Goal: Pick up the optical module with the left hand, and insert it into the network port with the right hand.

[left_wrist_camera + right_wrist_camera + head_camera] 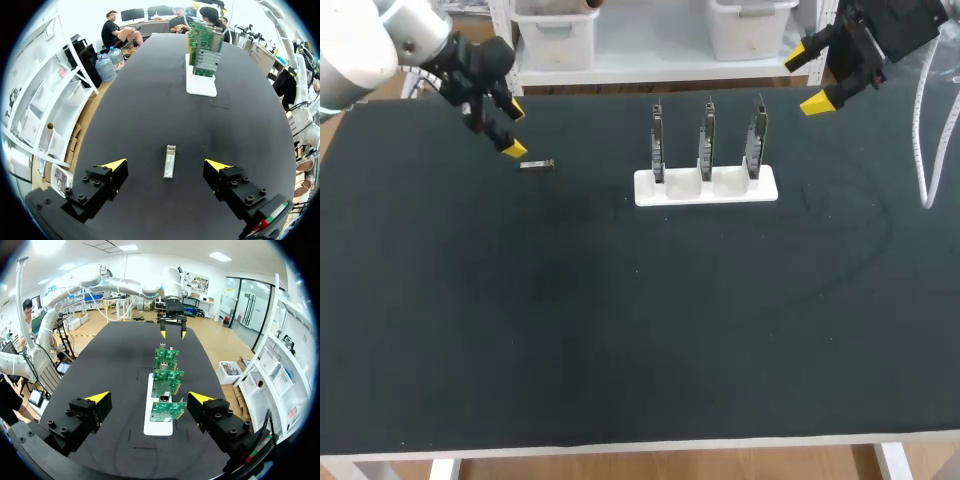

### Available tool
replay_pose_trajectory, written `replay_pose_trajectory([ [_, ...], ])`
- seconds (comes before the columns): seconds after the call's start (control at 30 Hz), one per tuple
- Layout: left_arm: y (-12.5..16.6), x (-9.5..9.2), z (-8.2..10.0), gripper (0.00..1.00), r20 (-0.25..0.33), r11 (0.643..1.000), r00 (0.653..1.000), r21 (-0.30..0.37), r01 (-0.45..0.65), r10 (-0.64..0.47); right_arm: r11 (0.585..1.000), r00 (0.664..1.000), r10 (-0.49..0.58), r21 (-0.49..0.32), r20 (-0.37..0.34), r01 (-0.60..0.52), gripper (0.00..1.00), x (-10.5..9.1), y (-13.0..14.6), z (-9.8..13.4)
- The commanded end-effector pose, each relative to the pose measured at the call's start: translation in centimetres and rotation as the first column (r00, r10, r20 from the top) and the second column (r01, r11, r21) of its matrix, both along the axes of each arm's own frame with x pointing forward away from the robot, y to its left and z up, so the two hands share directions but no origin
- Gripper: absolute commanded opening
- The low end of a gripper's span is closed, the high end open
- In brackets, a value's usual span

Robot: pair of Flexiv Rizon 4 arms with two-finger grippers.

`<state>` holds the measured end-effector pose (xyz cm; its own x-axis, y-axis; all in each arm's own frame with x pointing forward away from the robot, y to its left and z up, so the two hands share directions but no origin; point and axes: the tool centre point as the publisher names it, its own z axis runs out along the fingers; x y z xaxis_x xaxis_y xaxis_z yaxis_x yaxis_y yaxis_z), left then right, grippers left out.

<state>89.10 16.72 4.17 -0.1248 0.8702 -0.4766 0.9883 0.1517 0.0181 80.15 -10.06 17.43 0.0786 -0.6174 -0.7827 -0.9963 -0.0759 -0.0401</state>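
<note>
left fingers apart, empty, hovering over optical module | module flat on table, far left, long axis left-right, pointing at white holder with three upright network cards | right fingers apart, empty, far right

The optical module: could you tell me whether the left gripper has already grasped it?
No, the optical module lies flat on the table, below the left gripper's open fingers, touching neither.
</note>
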Motion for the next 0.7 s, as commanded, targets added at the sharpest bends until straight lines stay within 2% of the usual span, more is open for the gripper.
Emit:
replay_pose_trajectory([
  [0.03, 0.4, 1.4, 0.2, 1.00, -0.087, 0.999, 0.995, -0.012, 0.045, -0.046, 1.000, 1.000, -0.001, 0.000, 0.002, 0.001, 1.00, -0.1, 0.0, 0.0],
  [0.27, 0.3, 0.0, 0.2, 1.00, -0.096, 0.999, 0.995, -0.016, 0.039, -0.040, 1.000, 1.000, -0.001, 0.000, 0.002, 0.001, 1.00, -0.1, 0.0, 0.0],
  [0.5, -1.5, -2.4, 0.9, 1.00, -0.107, 0.998, 0.992, -0.032, 0.057, -0.061, 1.000, 1.000, -0.001, 0.000, 0.002, 0.001, 1.00, -0.1, 0.0, 0.0],
  [0.7, -1.8, -2.9, 0.5, 1.00, -0.111, 0.998, 0.992, -0.028, 0.053, -0.055, 1.000, 1.000, -0.001, 0.000, 0.002, 0.001, 1.00, -0.1, 0.0, 0.0],
])
